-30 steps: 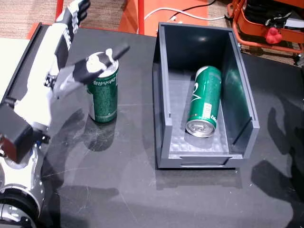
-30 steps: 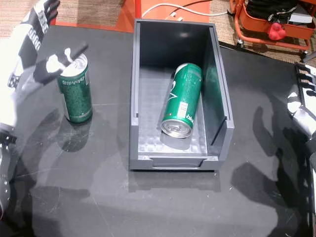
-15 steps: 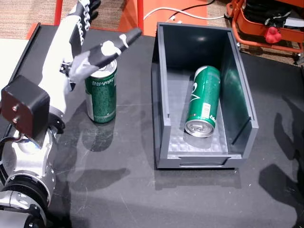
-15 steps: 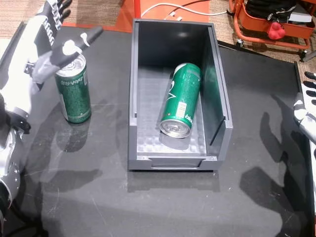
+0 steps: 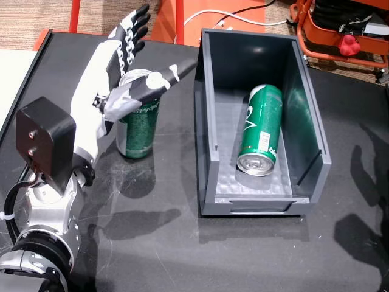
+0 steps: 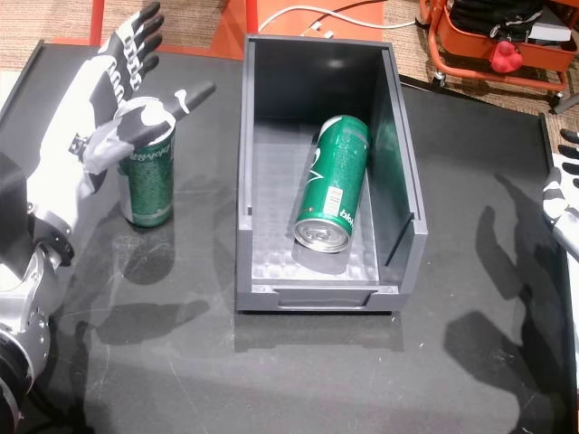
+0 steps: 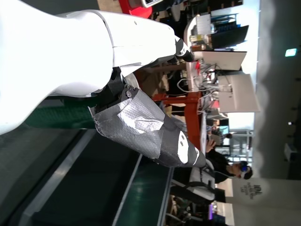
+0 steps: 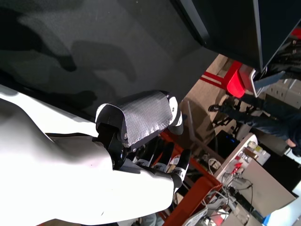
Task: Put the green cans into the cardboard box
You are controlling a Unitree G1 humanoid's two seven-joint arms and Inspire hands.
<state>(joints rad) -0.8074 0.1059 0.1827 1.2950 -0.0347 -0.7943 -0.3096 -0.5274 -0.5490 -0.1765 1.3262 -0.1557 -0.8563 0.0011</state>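
Note:
One green can [image 5: 138,126] [image 6: 147,187] stands upright on the black table, left of the dark grey box [image 5: 204,128] [image 6: 243,194]. My left hand [image 5: 126,72] [image 6: 124,101] is open around its top: the fingers stretch up behind it and the thumb reaches over its right side toward the box. In the left wrist view the left hand [image 7: 141,122] shows its thumb, with a strip of the can [image 7: 56,117] behind the palm. A second green can [image 5: 261,129] [image 6: 333,183] lies on its side inside the box. My right hand [image 6: 565,181] [image 8: 136,123] is open, off the table's right edge.
An orange cart [image 5: 340,27] stands beyond the table's far right corner. A white cable [image 5: 225,13] lies on the floor behind the box. The table's left edge [image 5: 24,91] runs close to my left arm.
My left hand has swung right and forward, around the upright can's top, with the thumb now nearing the box. The can stays standing. My right hand drew back toward the right edge.

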